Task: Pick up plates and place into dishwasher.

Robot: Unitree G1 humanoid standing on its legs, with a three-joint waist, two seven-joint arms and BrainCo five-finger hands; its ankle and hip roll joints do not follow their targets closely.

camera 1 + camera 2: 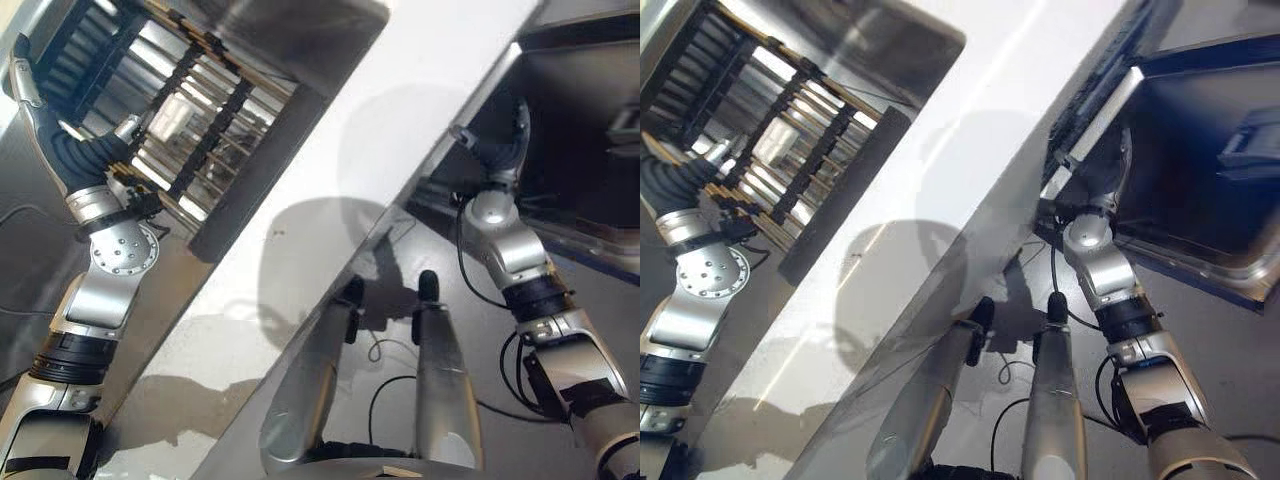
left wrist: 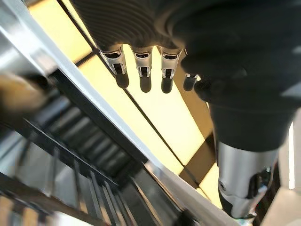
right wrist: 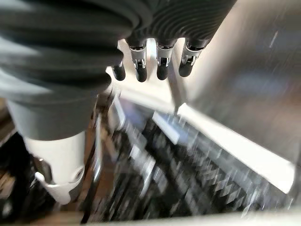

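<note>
My left hand (image 1: 72, 150) is raised at the far left, beside a rack of dark and pale rods (image 1: 200, 110) set in a steel recess. Its fingers (image 2: 141, 70) hang relaxed and hold nothing. Dark slats of the rack (image 2: 84, 141) pass beneath them. My right hand (image 1: 505, 148) reaches to the edge of the open dishwasher (image 1: 1200, 150) on the right. That hand's fingers (image 3: 160, 66) are loosely straight and empty. They hover over the dishwasher's dark wire basket (image 3: 188, 179), which is blurred.
A long white counter (image 1: 330, 200) runs diagonally between the rack and the dishwasher. The dishwasher's steel rim (image 1: 1240, 275) sits to the right of my right arm. A dark panel (image 1: 265, 170) borders the rack on the counter side.
</note>
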